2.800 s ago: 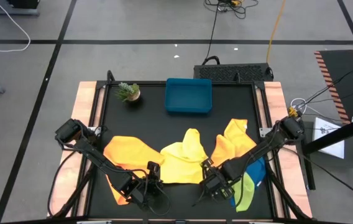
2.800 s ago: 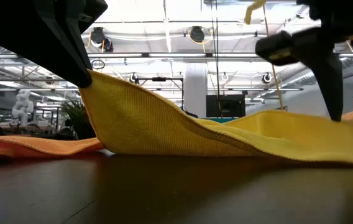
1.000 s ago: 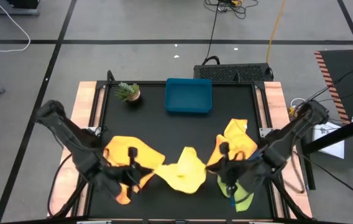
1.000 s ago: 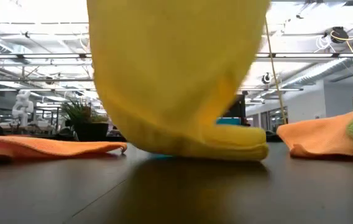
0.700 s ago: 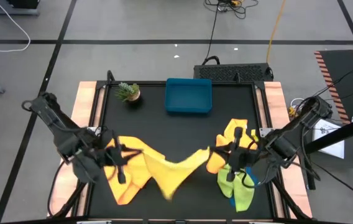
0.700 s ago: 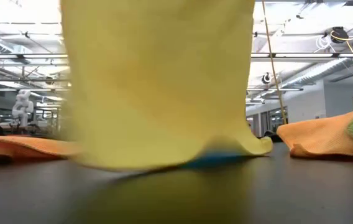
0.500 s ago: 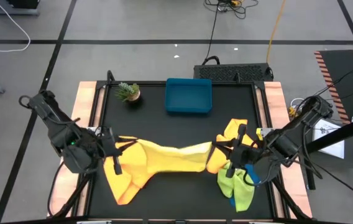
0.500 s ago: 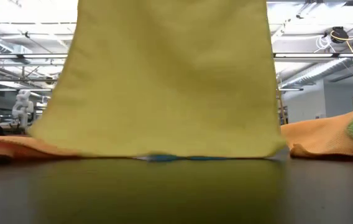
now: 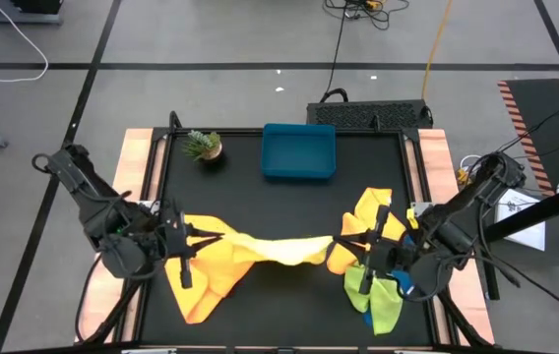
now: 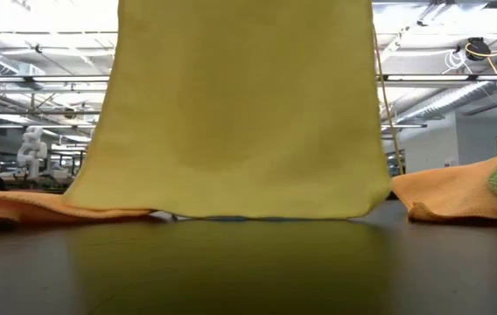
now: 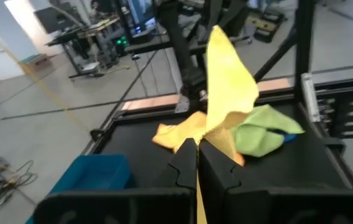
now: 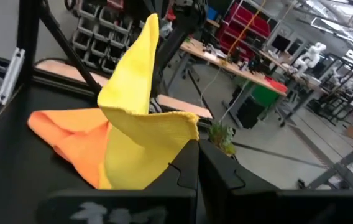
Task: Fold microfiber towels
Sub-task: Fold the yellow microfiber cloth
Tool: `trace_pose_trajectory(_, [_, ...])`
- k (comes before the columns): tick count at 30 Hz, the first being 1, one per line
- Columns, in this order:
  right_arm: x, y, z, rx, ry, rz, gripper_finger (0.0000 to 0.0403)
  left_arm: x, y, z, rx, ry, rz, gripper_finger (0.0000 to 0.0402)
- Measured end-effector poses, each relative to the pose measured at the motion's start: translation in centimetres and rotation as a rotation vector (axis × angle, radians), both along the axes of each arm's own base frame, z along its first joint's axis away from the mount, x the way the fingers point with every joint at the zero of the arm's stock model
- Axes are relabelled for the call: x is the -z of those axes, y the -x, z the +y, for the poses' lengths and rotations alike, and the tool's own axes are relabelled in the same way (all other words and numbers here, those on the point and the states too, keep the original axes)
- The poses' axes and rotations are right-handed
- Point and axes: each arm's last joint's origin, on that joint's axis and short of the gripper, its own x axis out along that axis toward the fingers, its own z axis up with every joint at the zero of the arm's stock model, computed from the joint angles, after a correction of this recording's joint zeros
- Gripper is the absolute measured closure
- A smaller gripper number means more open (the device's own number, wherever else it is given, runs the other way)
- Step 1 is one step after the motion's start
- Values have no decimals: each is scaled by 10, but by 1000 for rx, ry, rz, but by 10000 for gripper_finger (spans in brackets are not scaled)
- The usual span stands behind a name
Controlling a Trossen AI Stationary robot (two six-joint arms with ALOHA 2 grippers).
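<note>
Towel-wise, yellow towel [image 9: 278,249] hangs limp and light between left pincer [image 9: 183,239] and right pincer [image 9: 361,239] – both clamped on corners. Soft cloth sags mid-span – corner grips look best.

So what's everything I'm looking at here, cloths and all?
Yellow towel: one, held up off the table, stretched between the two arms, its lower edge near the tabletop.
Orange towels: two, one crumpled at the table's left, one crumpled at the right.
Lime green towel: one, bunched at the near right.
Blue towel: one, only a sliver showing beside the green one.
Tray: one, blue, rectangular, far middle of the table.
Small potted plant: one, green, far left.
Table: one, black top with wooden side edges.
Left pincer: dark, shut on the yellow towel's left end.
Right pincer: dark, shut on its right end.
</note>
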Motion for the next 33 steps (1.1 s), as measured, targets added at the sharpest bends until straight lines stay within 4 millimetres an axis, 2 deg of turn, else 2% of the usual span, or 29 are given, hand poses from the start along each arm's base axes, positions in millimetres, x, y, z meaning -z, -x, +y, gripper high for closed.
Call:
trace_pose_trajectory(4, [-1,4,5,-14,-7,-13,403,-2,-1,-1,18,3,-12,398])
trace_pose_trajectory(8, [-1,7,5,49,22,-28,403,-1,-2,1,-25,-22,-9,396])
trace_pose_trajectory(15, [4,2,-7,138,37,-6,403,12,-12,25,-151,-52,88,396])
trace_pose_trajectory(20, [20,-3,-30,258,25,78,403,24,-20,45,-263,-42,169,398])
trace_pose_trajectory(28, [38,-6,-61,418,20,159,403,63,-40,79,-354,-75,302,397])
trace_pose_trajectory(33, [75,-8,-77,466,16,228,403,87,-48,100,-404,-68,350,397])
